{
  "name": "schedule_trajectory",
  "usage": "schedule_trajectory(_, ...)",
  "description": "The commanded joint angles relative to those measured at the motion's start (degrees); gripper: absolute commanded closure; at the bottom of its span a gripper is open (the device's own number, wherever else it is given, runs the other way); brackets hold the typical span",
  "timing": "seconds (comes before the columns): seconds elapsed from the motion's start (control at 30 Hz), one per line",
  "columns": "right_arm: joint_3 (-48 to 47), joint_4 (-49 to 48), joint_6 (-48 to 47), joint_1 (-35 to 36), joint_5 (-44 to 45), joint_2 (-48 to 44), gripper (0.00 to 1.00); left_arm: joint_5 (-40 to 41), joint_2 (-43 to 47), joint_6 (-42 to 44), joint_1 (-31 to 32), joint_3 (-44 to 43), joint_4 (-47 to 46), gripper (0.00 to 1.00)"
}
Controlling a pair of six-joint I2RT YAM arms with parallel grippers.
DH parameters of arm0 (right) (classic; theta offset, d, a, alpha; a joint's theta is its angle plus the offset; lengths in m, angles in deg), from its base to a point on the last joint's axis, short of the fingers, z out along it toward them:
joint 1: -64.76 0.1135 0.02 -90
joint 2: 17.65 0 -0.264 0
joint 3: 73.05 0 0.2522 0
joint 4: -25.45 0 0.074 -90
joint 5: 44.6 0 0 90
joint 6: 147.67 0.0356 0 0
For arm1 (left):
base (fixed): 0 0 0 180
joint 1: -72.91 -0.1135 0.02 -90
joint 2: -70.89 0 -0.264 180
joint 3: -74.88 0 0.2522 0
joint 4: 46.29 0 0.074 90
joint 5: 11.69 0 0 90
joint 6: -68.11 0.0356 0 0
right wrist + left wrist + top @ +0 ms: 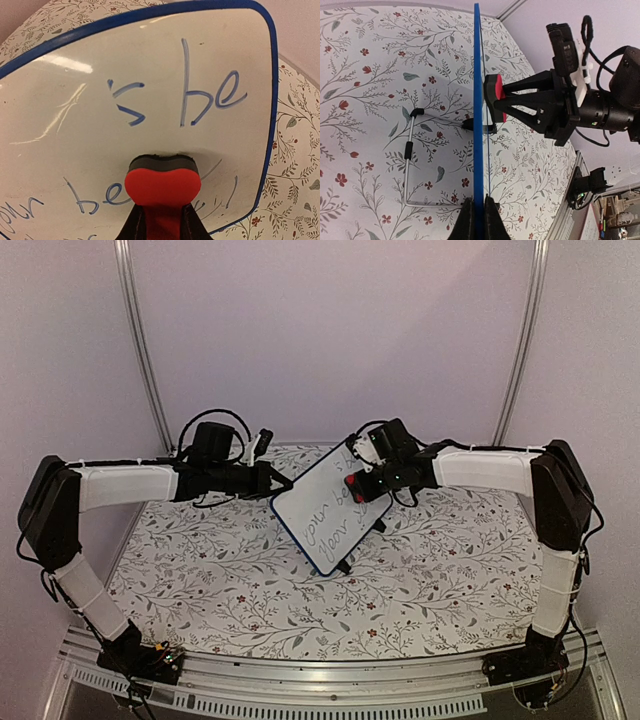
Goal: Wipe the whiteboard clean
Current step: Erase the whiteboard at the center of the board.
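The whiteboard (pixel 316 525) stands tilted in the middle of the table, blue-framed and covered in blue handwriting. My left gripper (pixel 275 483) is shut on its left edge. The left wrist view shows the whiteboard (pixel 478 100) edge-on, pinched between the left gripper's (pixel 479 220) fingers. My right gripper (pixel 366 484) is shut on a red eraser (pixel 357 486) against the board's upper right area. In the right wrist view the eraser (pixel 162 186) presses its dark felt face onto the whiteboard (pixel 150 65) just below the written "be". The right gripper (pixel 162 227) holds the eraser by its red handle.
A floral tablecloth (pixel 220 580) covers the table. Behind the board a bent wire stand (pixel 410 165) with black sleeves rests on the cloth. A black foot (pixel 343 566) sticks out at the board's lower corner. An aluminium rail (pixel 330 680) runs along the near edge.
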Motion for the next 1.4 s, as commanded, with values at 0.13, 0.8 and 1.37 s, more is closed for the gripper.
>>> schedule_trajectory(0.13, -10.7, 5.4, -0.6, -0.2, -1.5, 5.1, 0.95, -3.9, 1.4, 1.3, 0.7, -0.1, -1.6, 1.00)
schedule_trajectory(0.8, -0.8, 2.6, -0.6, -0.2, -4.2, 0.9, 0.95, -4.1, 1.2, 1.3, 0.7, -0.1, -1.7, 1.00)
schedule_trajectory(1.37, -16.1, 6.8, -0.6, 0.5, -3.9, 6.5, 0.94, -4.1, 1.4, 1.2, 0.7, -0.1, -1.7, 1.00)
